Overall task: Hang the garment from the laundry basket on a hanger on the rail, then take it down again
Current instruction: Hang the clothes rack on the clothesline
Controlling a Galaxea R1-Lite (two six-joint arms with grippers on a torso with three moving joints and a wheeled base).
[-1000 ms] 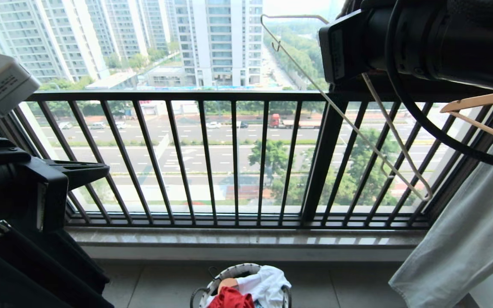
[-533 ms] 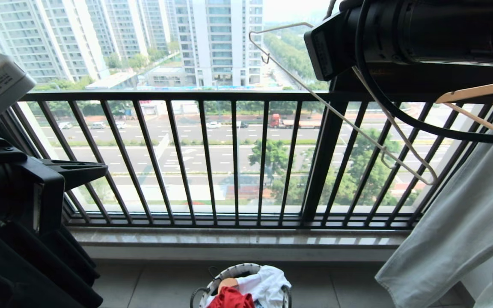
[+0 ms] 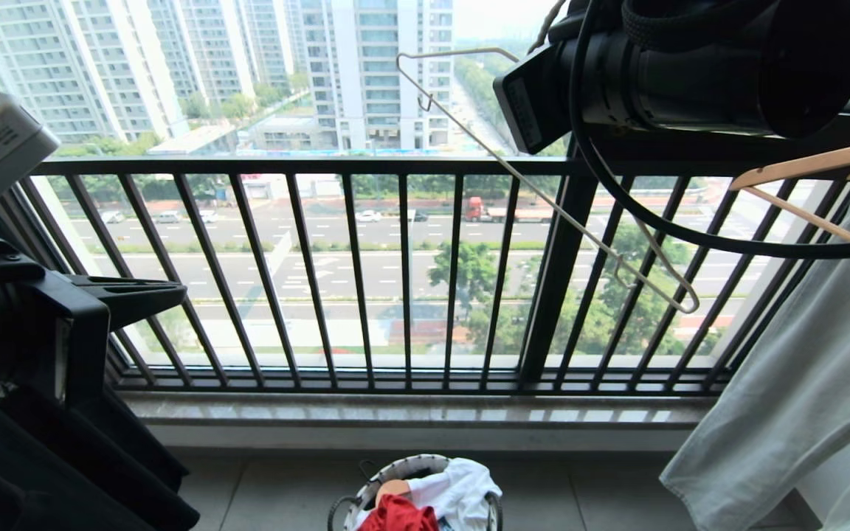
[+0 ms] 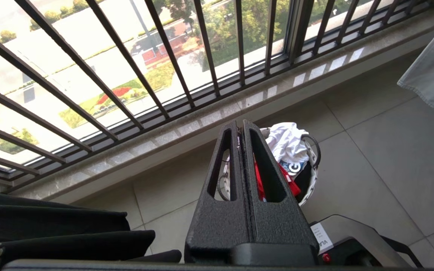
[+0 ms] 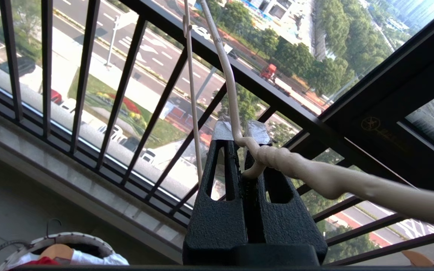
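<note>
My right gripper (image 5: 239, 130) is shut on the twisted neck of the cream wire hanger (image 5: 232, 86), held high before the balustrade. In the head view the hanger (image 3: 543, 194) slants down to the right from under the right arm (image 3: 690, 66). The white woven laundry basket (image 3: 366, 490) stands on the floor below, with the red garment (image 3: 395, 516) in it beside a white T-shirt (image 3: 462, 487). My left gripper (image 4: 241, 124) is shut and empty, well above the basket (image 4: 313, 173) and the red garment (image 4: 294, 186). The rail is out of view.
The black balustrade (image 3: 403, 265) and a stone sill (image 3: 410, 413) close the front. A pale garment (image 3: 801, 369) hangs on a wooden hanger (image 3: 816, 166) at the right. Black cloth (image 3: 63, 457) hangs at the lower left. Tiled floor (image 4: 371, 158) surrounds the basket.
My right arm has carried the hanger to the left, and its lower end has come up a little. The left arm and the basket have stayed still.
</note>
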